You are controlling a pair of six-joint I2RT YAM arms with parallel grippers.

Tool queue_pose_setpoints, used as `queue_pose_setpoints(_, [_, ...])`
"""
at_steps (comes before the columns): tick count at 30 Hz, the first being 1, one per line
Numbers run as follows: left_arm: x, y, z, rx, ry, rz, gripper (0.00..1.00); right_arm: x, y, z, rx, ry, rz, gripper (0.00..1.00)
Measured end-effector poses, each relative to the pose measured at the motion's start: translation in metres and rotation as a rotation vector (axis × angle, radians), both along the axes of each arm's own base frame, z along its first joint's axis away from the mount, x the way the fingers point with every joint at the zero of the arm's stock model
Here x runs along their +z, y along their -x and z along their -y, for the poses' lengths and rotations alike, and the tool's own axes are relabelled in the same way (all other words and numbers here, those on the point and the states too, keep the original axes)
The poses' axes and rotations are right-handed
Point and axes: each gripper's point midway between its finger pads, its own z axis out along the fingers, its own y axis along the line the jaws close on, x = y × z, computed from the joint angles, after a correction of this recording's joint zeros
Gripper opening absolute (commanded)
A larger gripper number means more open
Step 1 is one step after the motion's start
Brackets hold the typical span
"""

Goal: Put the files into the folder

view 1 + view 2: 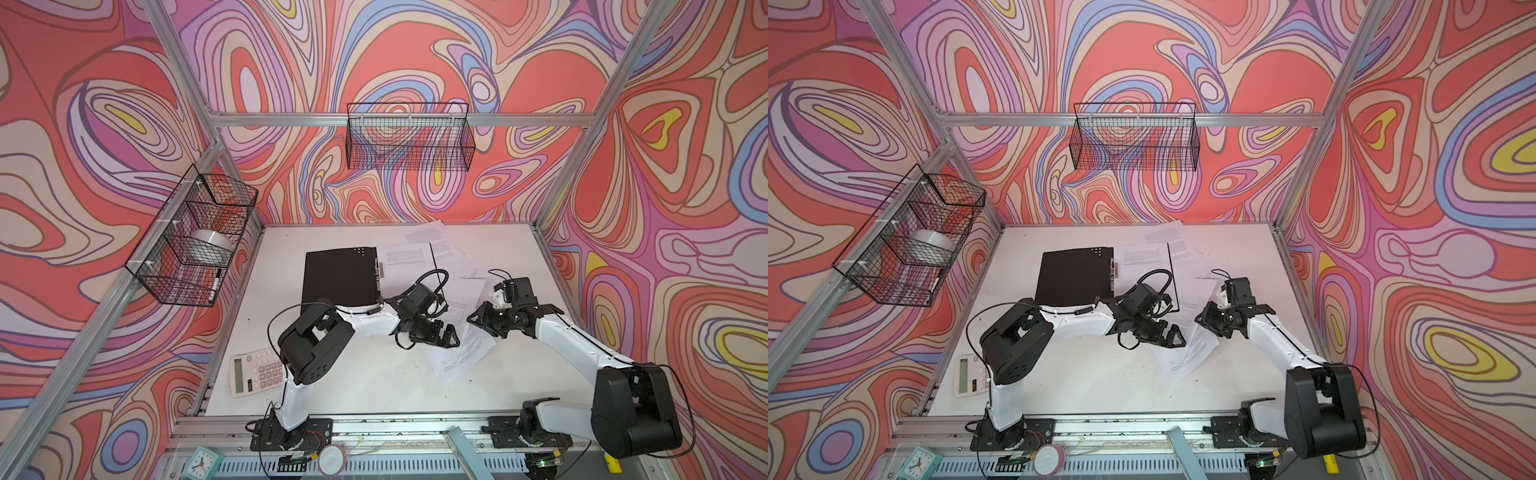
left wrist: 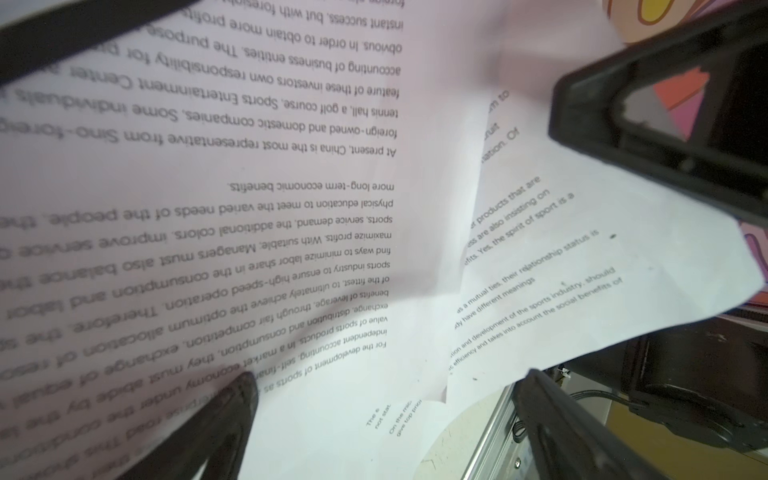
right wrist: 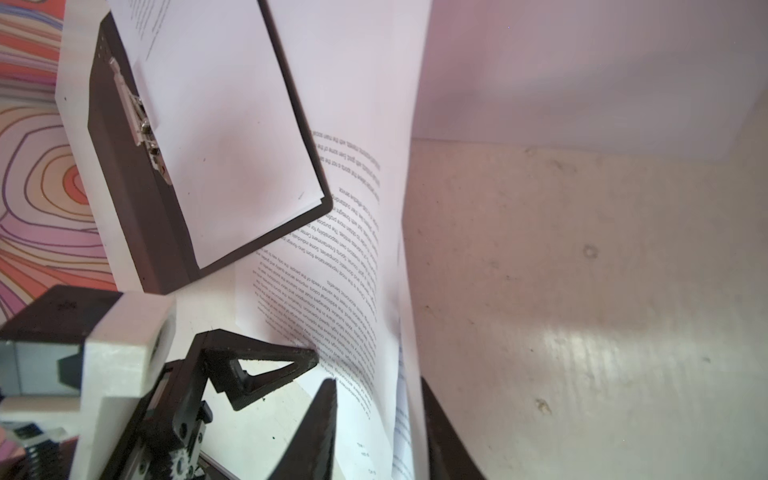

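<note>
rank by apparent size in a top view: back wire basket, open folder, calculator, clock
1. back wire basket and open folder: about alike, not ranked
2. calculator, partly hidden
3. clock

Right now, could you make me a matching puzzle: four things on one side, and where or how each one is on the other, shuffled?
Things:
1. folder
2. calculator
3. tape roll
4. left gripper

Places or states:
A. in the wire basket on the side wall
B. near the front left corner of the table
C. jaws wide open over the sheets
D. lying open mid-table, black inside up

Pairs: 1-D, 2-B, 3-A, 4-C
</note>
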Motion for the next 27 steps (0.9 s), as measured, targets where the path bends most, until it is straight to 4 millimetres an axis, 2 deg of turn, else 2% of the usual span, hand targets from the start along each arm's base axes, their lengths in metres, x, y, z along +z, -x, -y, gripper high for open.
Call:
queue_pose_setpoints(10, [0.0,0.0,0.0,-0.001,0.003,-0.003,0.98,0.002,0.006,0.006,-0.004,0.035,-0.015,0.24])
queue_pose_setpoints(15, [0.0,0.0,0.0,-0.001,0.003,-0.003,0.99,0.001,0.006,0.009,-0.01,0.058,-0.02,0.15])
queue_pose_setpoints(27, [0.0,0.0,0.0,-0.001,0.004,-0.004,0.99,-0.004,0.011,0.018,-0.031,0.108,-0.048,0.05])
